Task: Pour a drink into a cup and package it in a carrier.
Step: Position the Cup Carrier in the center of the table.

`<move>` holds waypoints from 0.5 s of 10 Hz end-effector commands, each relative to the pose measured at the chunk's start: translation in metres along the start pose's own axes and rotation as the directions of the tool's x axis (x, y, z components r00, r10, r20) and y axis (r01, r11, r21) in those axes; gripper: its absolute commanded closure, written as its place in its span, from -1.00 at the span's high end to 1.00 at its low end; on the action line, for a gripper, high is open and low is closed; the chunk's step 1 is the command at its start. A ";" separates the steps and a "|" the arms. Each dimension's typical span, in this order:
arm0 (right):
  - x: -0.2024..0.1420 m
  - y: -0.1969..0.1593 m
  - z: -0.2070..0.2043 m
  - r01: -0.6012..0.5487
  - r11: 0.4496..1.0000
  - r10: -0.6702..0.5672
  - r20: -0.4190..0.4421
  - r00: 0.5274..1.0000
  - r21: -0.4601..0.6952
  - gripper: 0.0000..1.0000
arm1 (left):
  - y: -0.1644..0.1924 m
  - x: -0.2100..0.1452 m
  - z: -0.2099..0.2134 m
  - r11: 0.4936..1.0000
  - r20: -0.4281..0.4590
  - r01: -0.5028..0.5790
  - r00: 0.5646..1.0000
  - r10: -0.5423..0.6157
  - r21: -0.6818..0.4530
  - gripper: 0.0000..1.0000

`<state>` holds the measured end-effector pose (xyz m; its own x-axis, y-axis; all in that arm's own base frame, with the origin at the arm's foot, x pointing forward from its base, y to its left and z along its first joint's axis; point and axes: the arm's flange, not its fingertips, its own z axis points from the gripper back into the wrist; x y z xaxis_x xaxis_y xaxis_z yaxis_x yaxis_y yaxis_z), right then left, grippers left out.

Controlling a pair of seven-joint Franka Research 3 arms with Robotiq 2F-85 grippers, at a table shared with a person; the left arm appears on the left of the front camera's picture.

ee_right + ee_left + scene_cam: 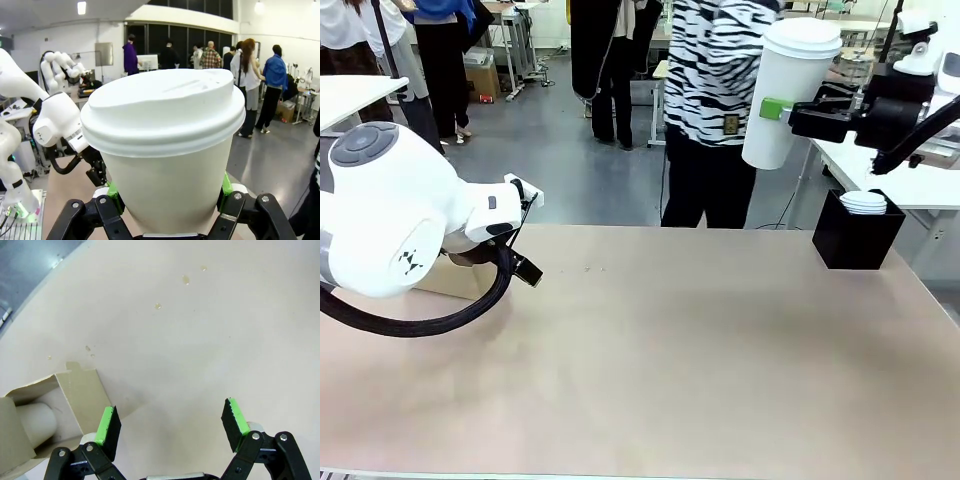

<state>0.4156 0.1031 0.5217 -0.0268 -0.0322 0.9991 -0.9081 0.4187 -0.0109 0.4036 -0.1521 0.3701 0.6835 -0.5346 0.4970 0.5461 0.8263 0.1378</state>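
1. The table [700,350] runs under both tools. My left gripper [172,422] hangs close above it, and my right gripper [170,192] rides well above its far right corner.
2. A person in a zebra-striped top [715,70] stands at the far edge, just behind what the right gripper carries.
3. My left arm [390,215] bends low over the far left part of the table. Its green pads [106,424] stand wide apart with bare tabletop between them and nothing gripped.
4. The white paper cup [790,90] with its white lid on sits upright in the right gripper. The fingers are clamped on its lower wall from both sides, and it is lifted clear of the table.
5. The tan cardboard carrier [75,395] lies on the table just beside one finger of the left gripper, outside the jaws. A white cup [35,422] shows inside it.
6. A black box [857,235] holding a stack of white lids [864,202] stands on the table below the right gripper.
7. A few small clear droplets [186,279] dot the table well beyond the left fingertips.
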 end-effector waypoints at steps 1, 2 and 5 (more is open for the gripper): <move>0.006 -0.002 -0.005 -0.005 1.000 0.005 0.016 1.000 -0.019 0.60 | 0.000 0.011 0.022 1.000 -0.005 0.001 1.000 -0.001 -0.003 1.00; 0.006 -0.002 -0.005 -0.005 1.000 0.005 0.016 1.000 -0.019 0.60 | 0.003 0.023 0.041 1.000 -0.025 -0.016 1.000 0.017 0.017 1.00; 0.006 -0.002 -0.005 -0.005 1.000 0.005 0.016 1.000 -0.019 0.60 | 0.017 0.068 0.106 0.995 -0.075 -0.091 0.993 0.093 0.032 1.00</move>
<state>0.4157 0.1032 0.5220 -0.0275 -0.0321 0.9991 -0.9081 0.4187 -0.0115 0.4047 -0.1514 0.4746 0.7287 -0.5031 0.4647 0.5046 0.8532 0.1323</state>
